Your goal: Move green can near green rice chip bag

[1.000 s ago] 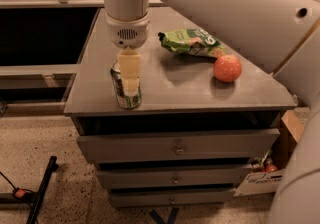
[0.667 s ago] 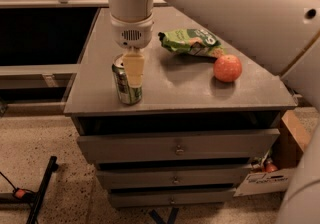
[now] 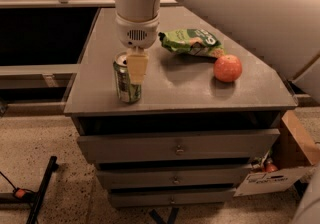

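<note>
A grey table (image 3: 200, 93) with three drawers (image 3: 177, 146) under its top, seen from above and in front. The green can (image 3: 125, 87) stands upright near the table's front-left corner, close to the front edge, its silver top facing up. A thick white robot arm (image 3: 225, 3) reaches in from the upper right and points straight down above the can. The gripper (image 3: 136, 72) hangs at the arm's end, its pale yellow tip overlapping the can's upper right side. Whether it is open or closed, or has hold of the can, cannot be told from this angle.

The green rice chip bag (image 3: 192, 42) lies flat toward the back edge of the table, right of the middle, well apart from the can. A round orange fruit (image 3: 227, 68) sits just in front of the bag's right end (nearer the right edge than the bag). On the speckled floor by the table's right side stands a cardboard box (image 3: 295, 153).
</note>
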